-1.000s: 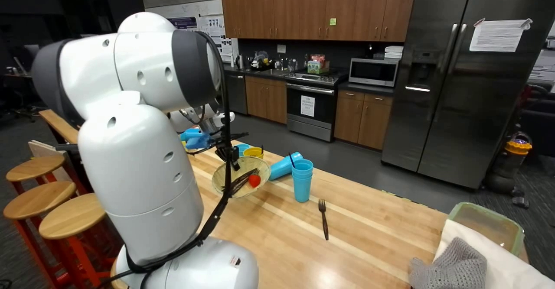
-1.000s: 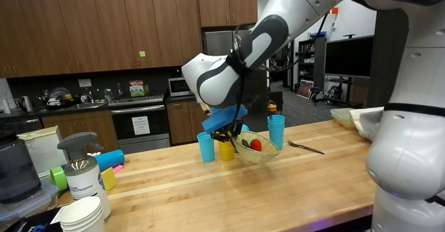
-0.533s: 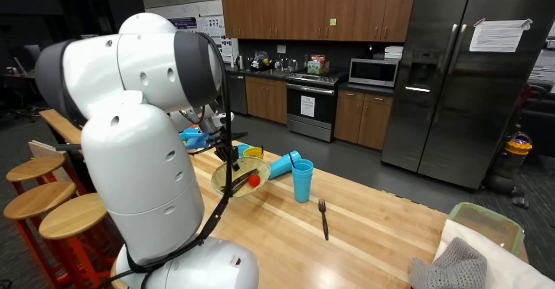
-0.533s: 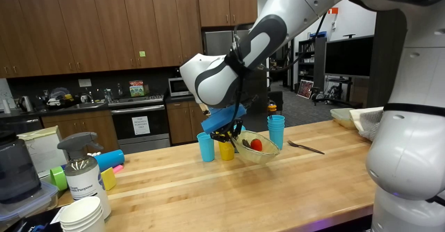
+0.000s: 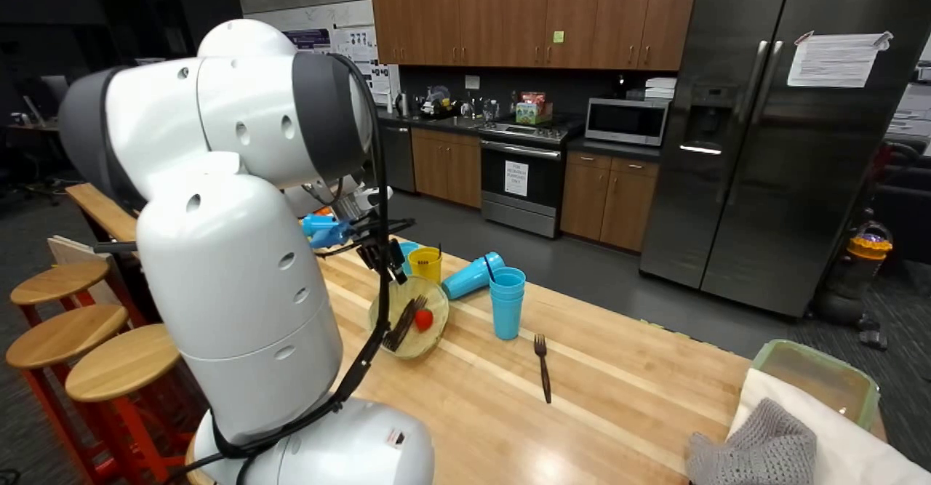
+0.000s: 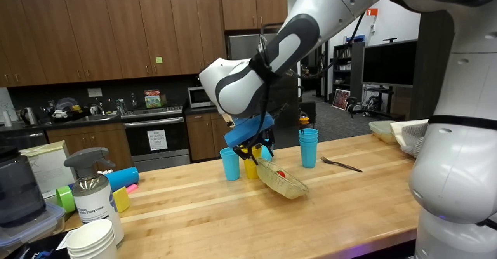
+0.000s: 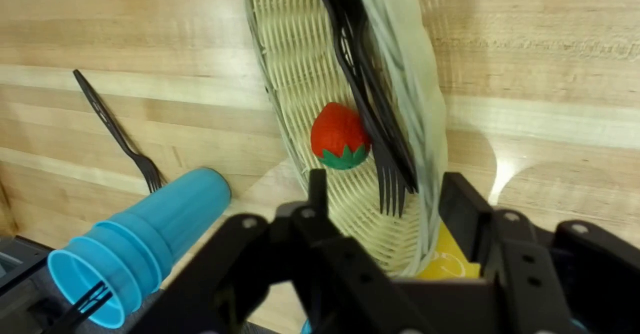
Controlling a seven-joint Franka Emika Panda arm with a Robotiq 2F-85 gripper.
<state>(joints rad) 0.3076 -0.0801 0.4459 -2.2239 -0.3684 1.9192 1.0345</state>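
In the wrist view the gripper (image 7: 384,186) stands wide, its black fingers (image 7: 462,214) well apart from each other, and between them appears the end of a pale woven basket (image 7: 300,53), which extends from there towards 11 o'clock; I cannot tell whether its rim touches a finger. Inside the basket lies a red and green strawberry-shaped thing (image 7: 339,136), between 10 and 11 o'clock from the gripper. Just beside it, close to 12 o'clock, some black forks (image 7: 377,128) lie along the basket's wall. In an exterior view I take the gripper as the centre of the clock: here the basket is clearly tilted and slopes down towards 4 o'clock, over the counter (image 6: 217,212), but whether its low end rests there I cannot tell. A yellow cup (image 6: 251,171) stands at about 6 o'clock, partly hidden by the gripper, and a blue cup (image 6: 230,166) stands near, at 8 o'clock. At 3 o'clock there is an upright stack of blue cups (image 6: 308,154), and farther out in the same direction a single fork (image 6: 342,165) lies on the counter. Between 8 and 9 o'clock, well apart from the gripper, stands a spray bottle (image 6: 93,204), with a stack of white cups (image 6: 93,247) at 6 o'clock from it.
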